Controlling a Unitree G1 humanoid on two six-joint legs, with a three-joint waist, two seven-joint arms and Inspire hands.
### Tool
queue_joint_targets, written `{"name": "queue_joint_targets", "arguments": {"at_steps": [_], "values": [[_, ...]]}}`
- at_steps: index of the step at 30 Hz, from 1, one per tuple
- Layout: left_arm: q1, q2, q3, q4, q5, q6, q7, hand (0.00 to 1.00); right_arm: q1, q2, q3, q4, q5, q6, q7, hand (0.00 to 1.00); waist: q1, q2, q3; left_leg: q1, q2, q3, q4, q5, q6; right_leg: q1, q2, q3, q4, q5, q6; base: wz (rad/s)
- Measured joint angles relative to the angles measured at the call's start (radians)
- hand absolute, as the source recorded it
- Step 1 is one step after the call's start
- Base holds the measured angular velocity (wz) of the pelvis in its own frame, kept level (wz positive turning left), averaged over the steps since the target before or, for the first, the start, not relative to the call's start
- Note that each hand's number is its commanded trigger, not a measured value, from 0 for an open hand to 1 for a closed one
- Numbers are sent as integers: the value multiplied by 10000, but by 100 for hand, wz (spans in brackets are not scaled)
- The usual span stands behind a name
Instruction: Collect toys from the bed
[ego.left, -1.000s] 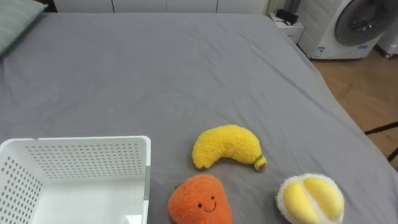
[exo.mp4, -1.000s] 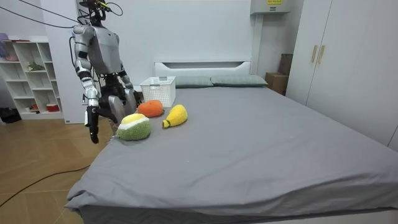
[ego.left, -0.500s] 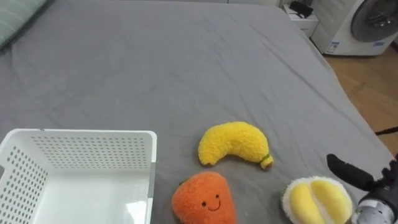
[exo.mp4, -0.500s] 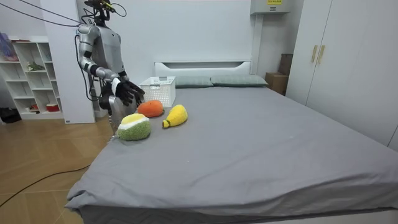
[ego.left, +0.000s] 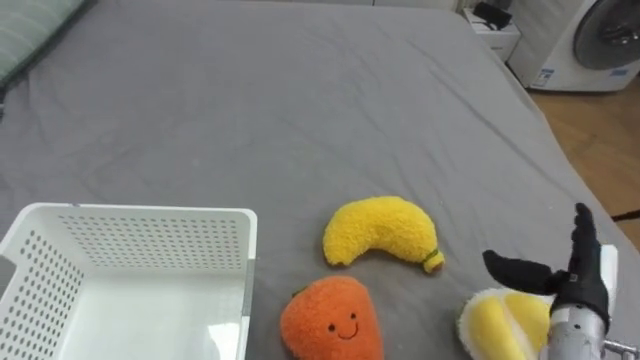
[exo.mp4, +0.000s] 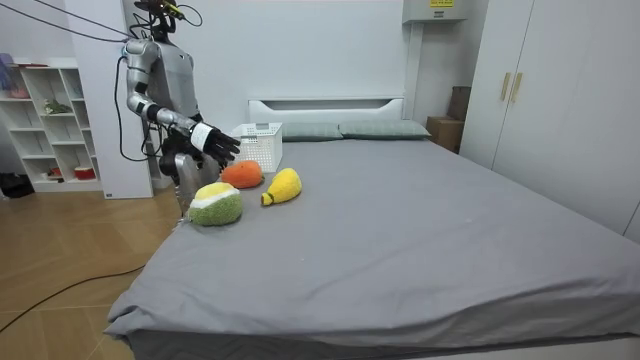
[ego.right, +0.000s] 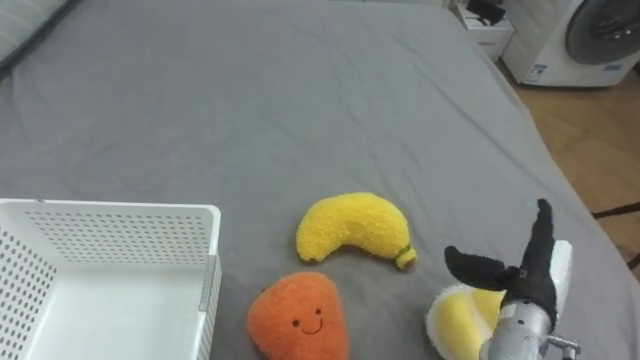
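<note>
Three plush toys lie on the grey bed (ego.left: 300, 110): a yellow banana (ego.left: 382, 232), an orange carrot-like toy with a smiling face (ego.left: 331, 321), and a white-and-yellow durian half (ego.left: 500, 322). My right hand (ego.left: 572, 280) hovers open just above the durian, fingers straight, thumb spread towards the banana. In the room view I stand at the bed's corner with that right hand (exo.mp4: 220, 146) stretched out over the green-and-yellow durian (exo.mp4: 215, 205). The white perforated basket (ego.left: 120, 280) stands empty at the lower left, beside the orange toy.
A washing machine (ego.left: 590, 45) stands on the wooden floor beyond the bed's right edge. A pale green pillow (ego.left: 35, 35) lies at the far left. In the room view a white shelf (exo.mp4: 50, 125) is behind me and wardrobes (exo.mp4: 560, 100) line the room view's right.
My right arm swung up from my side and the hand now reaches higher and further in over the durian. The camera tilted slightly, shifting the scene.
</note>
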Motion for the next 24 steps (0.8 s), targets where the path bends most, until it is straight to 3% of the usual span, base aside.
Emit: {"name": "queue_joint_targets", "arguments": {"at_steps": [7, 16, 24], "values": [[210, 12, 219, -351, 637, 414, -21, 0, 181, -42, -23, 978, -966, 577, 822, 0, -57, -79, -7, -3, -13, -158, 53, 0, 1, 88, -18, -142, -7, -1, 2, 5], [273, 160, 397, -400, 1001, 756, -148, 0, 155, -367, -40, 1911, -1465, 760, 1456, 0, -13, -363, -26, -3, -22, -251, 68, 3, 4, 152, -36, -254, -24, -2, 3, 3], [360, 270, 579, -417, 1845, 775, -223, 0, -69, -533, -282, 3179, -2789, 761, 2225, 0, 14, -482, -23, 12, -28, -243, 74, 5, 10, 159, -46, -247, -20, -2, 3, 0]]}}
